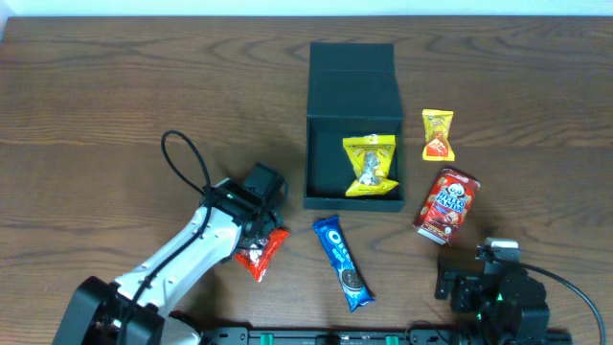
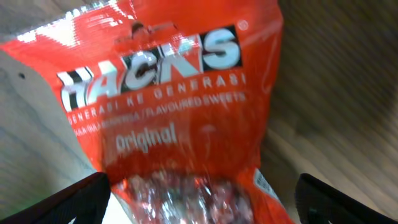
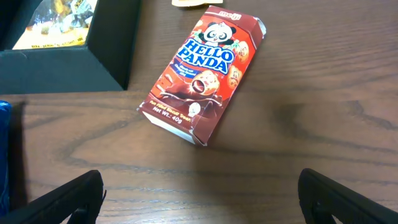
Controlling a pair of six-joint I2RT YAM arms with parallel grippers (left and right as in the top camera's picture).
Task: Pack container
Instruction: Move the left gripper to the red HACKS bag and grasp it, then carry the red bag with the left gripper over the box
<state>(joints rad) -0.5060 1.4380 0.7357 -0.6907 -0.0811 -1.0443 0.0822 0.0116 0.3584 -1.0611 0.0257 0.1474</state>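
Container (image 1: 330,144) mid-table, lid open; holds one yellow packet (image 1: 370,166). Packing judged early. Left outside: Hello Panda box (image 1: 446,205), Oreo pack (image 1: 343,262), red Hacks packet (image 1: 261,252), small yellow sachet (image 1: 438,135). Left gripper (image 2: 202,199) spread astride the Hacks packet, not clamped. Right gripper (image 3: 199,199) spread, empty, near Hello Panda box.

The glossy red plastic Hacks sweets packet (image 2: 180,118) is blurred in the left wrist view and runs off the near edge. Overhead, the left end effector (image 1: 259,228) hides the packet's far end. The right wrist view cuts the blue plastic wrapper (image 3: 5,155) at its left edge. There the dark teal-black matte rectangular box (image 3: 68,68) shows only one corner.
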